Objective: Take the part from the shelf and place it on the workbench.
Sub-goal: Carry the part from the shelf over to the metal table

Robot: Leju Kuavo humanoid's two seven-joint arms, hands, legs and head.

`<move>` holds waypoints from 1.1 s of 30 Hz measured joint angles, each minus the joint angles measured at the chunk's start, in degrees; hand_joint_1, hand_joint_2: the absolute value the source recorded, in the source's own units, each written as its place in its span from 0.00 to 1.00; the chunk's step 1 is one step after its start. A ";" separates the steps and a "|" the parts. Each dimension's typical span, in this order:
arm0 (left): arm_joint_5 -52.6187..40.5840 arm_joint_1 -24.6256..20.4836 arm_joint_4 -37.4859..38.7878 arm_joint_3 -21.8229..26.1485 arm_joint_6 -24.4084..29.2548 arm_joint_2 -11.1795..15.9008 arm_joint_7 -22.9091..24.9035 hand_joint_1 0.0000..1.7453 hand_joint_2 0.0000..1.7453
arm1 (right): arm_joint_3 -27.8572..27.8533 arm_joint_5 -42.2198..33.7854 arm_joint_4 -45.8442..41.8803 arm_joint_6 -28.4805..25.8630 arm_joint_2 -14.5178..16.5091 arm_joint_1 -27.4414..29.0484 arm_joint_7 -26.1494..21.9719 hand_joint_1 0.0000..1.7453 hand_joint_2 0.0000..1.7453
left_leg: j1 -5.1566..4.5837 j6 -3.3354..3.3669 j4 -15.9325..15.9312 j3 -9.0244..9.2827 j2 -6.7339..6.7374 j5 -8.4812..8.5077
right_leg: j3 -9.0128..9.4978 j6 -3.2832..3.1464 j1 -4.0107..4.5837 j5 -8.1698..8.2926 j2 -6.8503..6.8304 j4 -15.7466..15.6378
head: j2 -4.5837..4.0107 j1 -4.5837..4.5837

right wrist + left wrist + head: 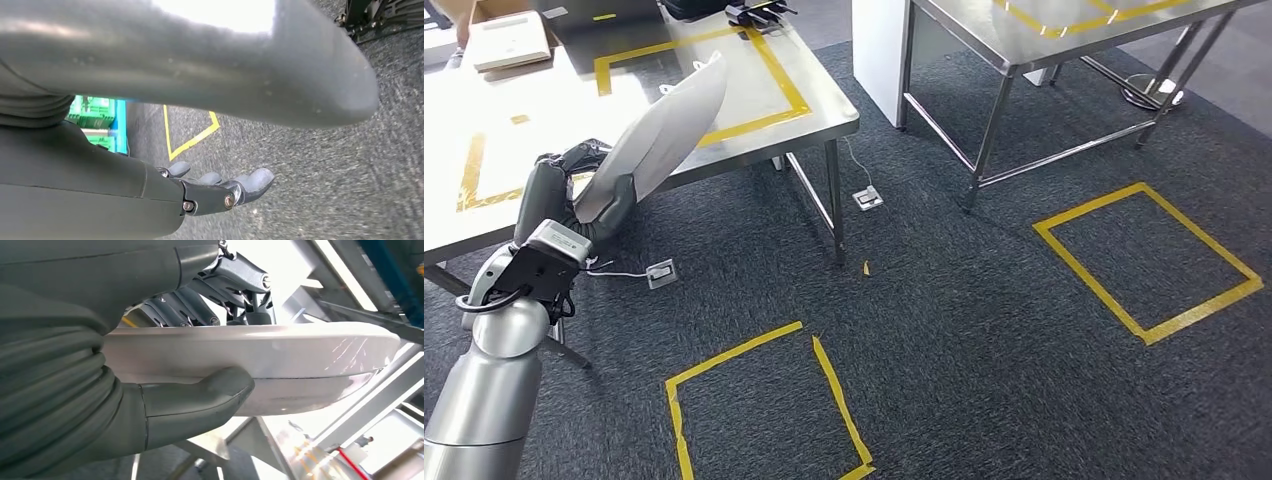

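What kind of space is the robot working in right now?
Probably a workshop or robot test floor: steel workbenches, yellow tape squares on grey carpet, and the left hand carrying a white moulded part.

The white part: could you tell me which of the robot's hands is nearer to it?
Left. The left hand grips the white part over the steel workbench's edge; the right hand hangs open above carpet.

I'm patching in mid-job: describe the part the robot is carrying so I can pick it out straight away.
Start at the steel workbench with yellow tape outlines, at the left of the head view. By its front edge, the left hand holds a long white part that angles up over the tabletop. It is smooth, glossy and tapered, unlike the flat boxes further back.
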 joint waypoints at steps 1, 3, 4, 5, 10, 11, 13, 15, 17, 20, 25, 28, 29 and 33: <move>-0.03 0.02 0.09 -0.04 0.00 -0.01 0.15 1.00 1.00 | -0.01 -0.05 0.00 0.00 0.00 0.01 -0.01 0.00 0.00 | 0.05 -0.06 1.25 -0.61 0.05 -0.23 | 0.01 -0.01 0.00 -0.05 -0.45 0.01 | 0.00 -0.01; -0.20 0.00 0.32 -0.16 0.00 -0.04 0.57 1.00 1.00 | -0.02 -0.20 0.00 0.00 0.01 0.00 -0.02 0.00 0.00 | 0.17 -0.17 1.89 -0.83 0.27 0.54 | 0.10 0.05 0.01 -0.21 -1.76 0.04 | 0.00 -0.01; -0.33 -0.31 0.48 -0.31 0.00 -0.14 0.92 1.00 1.00 | -0.03 -0.27 0.00 0.00 0.05 -0.04 -0.04 0.00 0.00 | 0.01 0.23 -1.65 1.18 1.65 2.19 | 0.33 0.37 0.18 -0.53 -3.05 0.16 | 0.00 0.01; -0.43 -0.57 0.57 -0.44 0.06 -0.18 1.17 1.00 1.00 | -0.04 -0.25 0.00 0.01 0.11 -0.11 -0.04 0.00 0.00 | -0.24 0.82 -5.91 3.45 2.56 3.85 | 0.69 0.83 0.39 -0.85 -4.44 0.20 | 0.00 0.07; -0.57 -1.01 0.46 -0.68 0.46 -0.18 1.86 1.00 1.00 | -0.05 0.23 0.00 0.02 0.25 -0.32 -0.07 0.00 0.00 | -0.11 3.28 -13.69 7.33 1.32 6.70 | -0.70 2.95 0.31 -5.04 -2.29 5.60 | -0.01 0.50; -0.58 -0.96 0.44 -0.69 0.50 -0.21 1.93 1.00 1.00 | -0.05 0.30 0.00 0.02 0.25 -0.19 -0.14 0.00 0.00 | -0.05 3.45 -13.69 7.26 0.58 6.75 | -2.57 3.10 0.27 -6.85 -0.67 9.44 | -0.01 0.62; -0.61 -0.64 0.44 -0.72 0.50 -0.28 2.10 1.00 1.00 | -0.07 0.35 0.00 0.02 0.22 0.04 -0.21 0.00 0.00 | -0.04 3.59 -13.59 7.14 -1.10 6.76 | -6.07 3.24 0.27 -8.81 0.45 15.90 | -0.01 0.74; -0.61 -0.43 0.43 -0.74 0.50 -0.29 2.18 1.00 1.00 | -0.07 0.38 0.00 0.02 0.22 0.06 -0.20 0.00 0.00 | 0.01 3.51 -13.33 7.10 -2.90 6.72 | -6.15 3.17 0.16 -6.49 0.71 14.74 | -0.01 0.78; -0.63 -0.41 0.40 -0.75 0.51 -0.28 2.19 1.00 1.00 | -0.07 0.44 0.00 0.02 0.22 0.02 -0.25 0.00 0.00 | 0.10 3.13 -12.94 7.03 -4.60 6.57 | -2.99 3.01 -0.15 -2.39 2.65 7.25 | 0.00 0.80; -0.75 -0.46 0.36 -0.74 0.52 -0.15 2.26 1.00 1.00 | -0.07 0.62 0.00 0.02 0.22 0.01 -0.80 0.00 0.00 | 0.25 1.86 -12.63 6.42 -6.94 6.68 | -0.40 2.68 -0.30 -1.01 5.54 1.34 | 0.00 0.80; -0.88 -0.25 0.14 -0.60 0.63 0.94 2.25 1.00 1.00 | -0.07 0.79 0.00 0.03 0.40 -0.36 -0.46 0.00 0.00 | 0.16 0.31 -8.95 3.86 -2.61 4.69 | 0.42 0.69 -0.27 -0.38 1.93 0.21 | 0.00 0.38; -0.89 -0.01 0.16 -0.61 0.66 1.05 2.27 1.00 1.00 | -0.08 0.87 0.00 0.04 0.39 -0.15 -0.33 0.00 0.00 | 0.21 -0.11 1.24 -1.01 0.05 0.32 | 0.47 0.22 0.04 -0.58 -0.54 0.20 | 0.00 0.15; -0.89 0.12 0.20 -0.62 0.66 1.09 2.29 1.00 1.00 | -0.09 0.87 0.00 0.04 0.39 -0.14 -0.29 0.00 0.00 | 0.24 -0.17 2.42 -1.51 0.19 0.37 | 0.50 0.19 0.08 -0.67 -1.41 0.23 | 0.00 0.14; -0.90 -0.04 0.23 -0.62 0.66 1.17 2.32 1.00 1.00 | -0.16 0.51 0.00 0.01 0.45 -0.31 -0.36 0.00 0.00 | -0.13 0.52 -9.14 5.00 3.08 5.78 | 0.96 0.78 0.31 -1.41 -4.16 0.55 | 0.00 0.15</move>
